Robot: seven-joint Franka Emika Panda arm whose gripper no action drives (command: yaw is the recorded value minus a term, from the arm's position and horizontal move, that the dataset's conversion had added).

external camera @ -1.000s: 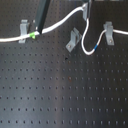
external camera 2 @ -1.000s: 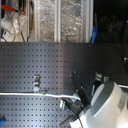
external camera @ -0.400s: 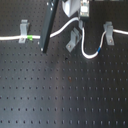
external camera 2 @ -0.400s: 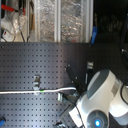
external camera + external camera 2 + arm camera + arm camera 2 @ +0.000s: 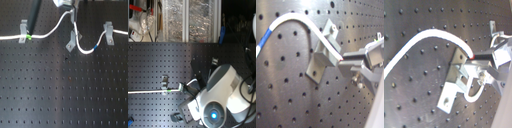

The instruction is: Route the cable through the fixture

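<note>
The tool [image 5: 345,61] is closed on the white cable with a blue band [image 5: 303,21] right beside the middle grey metal bracket [image 5: 320,56]. In the first exterior view the cable [image 5: 50,33] runs across the black perforated counter [image 5: 60,95], past three such brackets.

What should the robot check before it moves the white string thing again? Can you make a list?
1. Gripper holding the white cable: ok, the first wrist view shows the fingertips pinched on it.
2. Cable at the middle clip: ok, in the first exterior view it passes right by that clip.
3. Cable fully seated inside the middle clip: cannot tell, the pictures are too blurry.
4. Cable at the clip on the first exterior view's left: ok, it runs past it, by the green mark.
5. Cable at the clip on the first exterior view's right: ok, it reaches that clip.
6. Cable free of knots: ok, only smooth curves show.
</note>
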